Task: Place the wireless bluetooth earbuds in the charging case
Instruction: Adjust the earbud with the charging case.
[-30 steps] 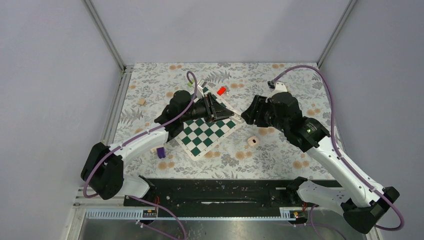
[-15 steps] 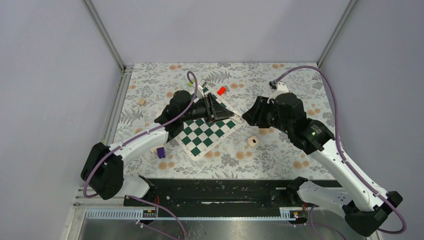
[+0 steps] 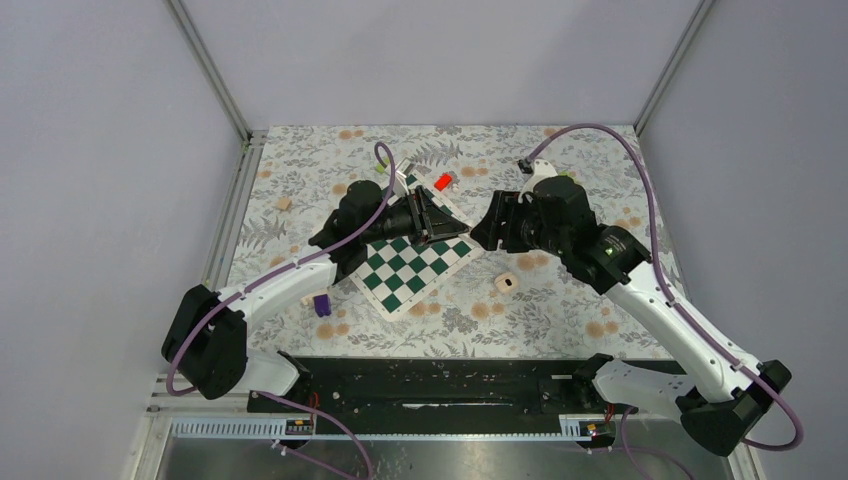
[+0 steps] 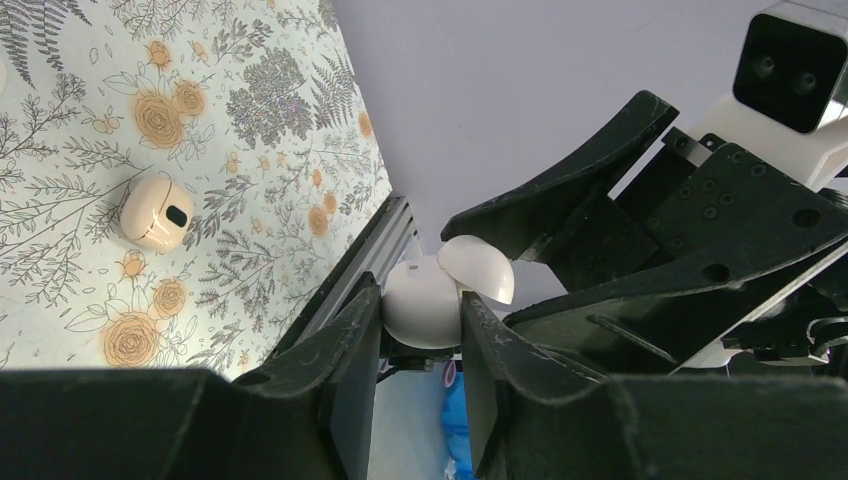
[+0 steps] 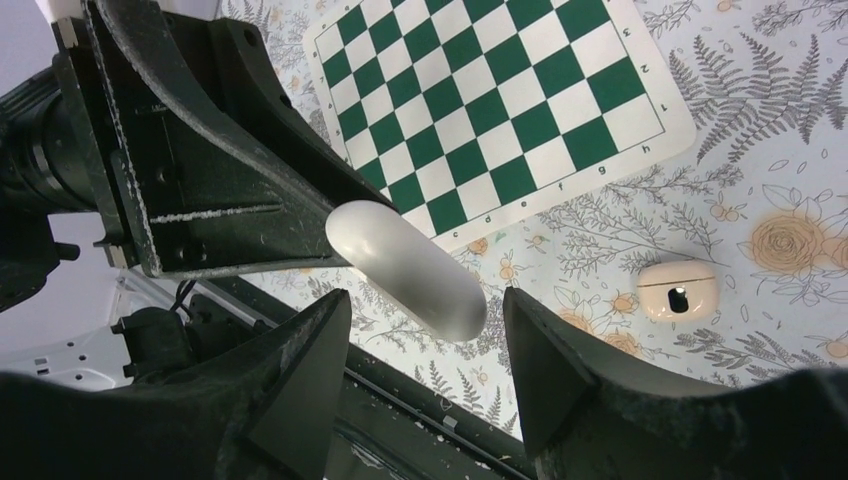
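From above, the right pincer (image 3: 478,232) has swung in close to the left pincer (image 3: 432,222) over the chessboard (image 3: 410,268), which I judge to be a hand-over starting. The charging case (image 3: 506,282) lies on the desk (image 3: 560,170) just right of the board. The left wrist view adds what is hidden there: the left pincer is clenched on a white earbud (image 4: 425,300). The right wrist view shows the right pincer released, its jaws astride the earbud's free end without touching it.

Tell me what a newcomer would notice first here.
In mid-air near the chessboard's right corner, the left gripper pinches a white earbud while the right gripper's open jaws flank it. The beige charging case lies on the floral cloth, right of the board.
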